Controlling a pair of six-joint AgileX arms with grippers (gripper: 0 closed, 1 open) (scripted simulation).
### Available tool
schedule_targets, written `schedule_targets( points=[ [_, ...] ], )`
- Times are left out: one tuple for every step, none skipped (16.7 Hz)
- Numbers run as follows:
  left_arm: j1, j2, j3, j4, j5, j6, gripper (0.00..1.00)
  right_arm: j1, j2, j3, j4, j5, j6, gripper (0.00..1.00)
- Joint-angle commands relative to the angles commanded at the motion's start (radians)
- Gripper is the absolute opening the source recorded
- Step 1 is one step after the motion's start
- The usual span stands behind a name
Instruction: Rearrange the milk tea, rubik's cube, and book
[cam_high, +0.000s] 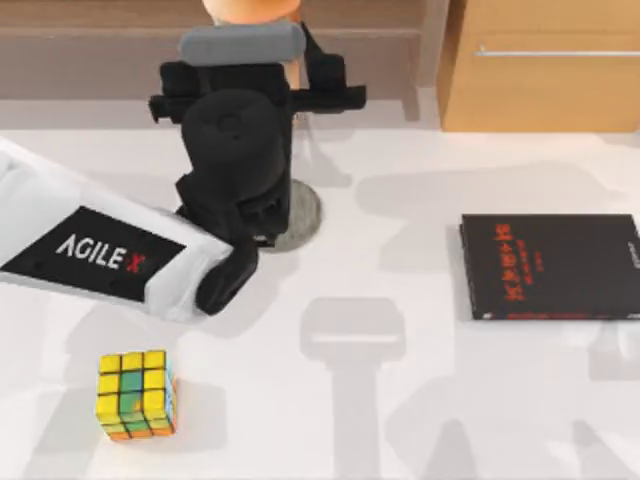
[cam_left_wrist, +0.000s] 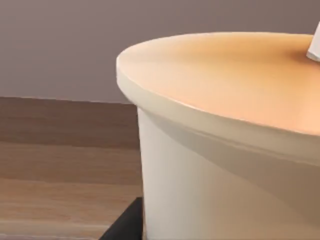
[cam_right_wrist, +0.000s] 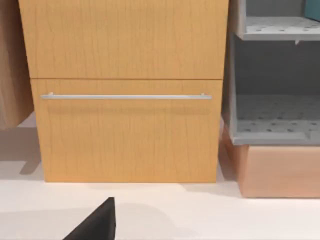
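Milk tea (cam_left_wrist: 225, 150) sits at the far left-centre of the surface (cam_high: 400, 400), right at my left gripper (cam_high: 250, 70); from the left wrist its orange top and pale wall loom close. Whether those fingers are spread or pinching, I cannot tell. Judged top-heavy, smooth-walled, liable to tip or slosh: grip mid-wall, below the rim. Rubik's cube (cam_high: 137, 394) rests near-left, well apart. Black book (cam_high: 550, 266) lies right. Right gripper (cam_right_wrist: 97, 222) faces a wooden cabinet (cam_right_wrist: 125, 90); state unclear.
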Motion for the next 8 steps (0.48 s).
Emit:
schedule_targets(
  points=[
    [-0.006,0.032,-0.015,0.03,-0.004,0.002,0.0,0.0,0.0,0.0,0.0,0.0,0.0,1.0],
    [-0.013,0.062,-0.032,0.057,-0.009,0.003,0.0,0.0,0.0,0.0,0.0,0.0,0.0,1.0],
    [-0.019,0.086,-0.049,0.079,-0.015,0.006,0.0,0.0,0.0,0.0,0.0,0.0,0.0,1.0],
    [-0.024,0.101,-0.062,0.092,-0.021,0.008,0.0,0.0,0.0,0.0,0.0,0.0,0.0,1.0],
    [-0.024,0.106,-0.066,0.096,-0.024,0.01,0.0,0.0,0.0,0.0,0.0,0.0,0.0,1.0],
    [-0.024,0.106,-0.066,0.096,-0.024,0.01,0.0,0.0,0.0,0.0,0.0,0.0,0.0,1.0],
    [-0.024,0.106,-0.066,0.096,-0.024,0.01,0.0,0.0,0.0,0.0,0.0,0.0,0.0,1.0],
    [-0.019,0.104,-0.063,0.093,-0.023,0.011,0.0,0.0,0.0,0.0,0.0,0.0,0.0,1.0]
  ],
)
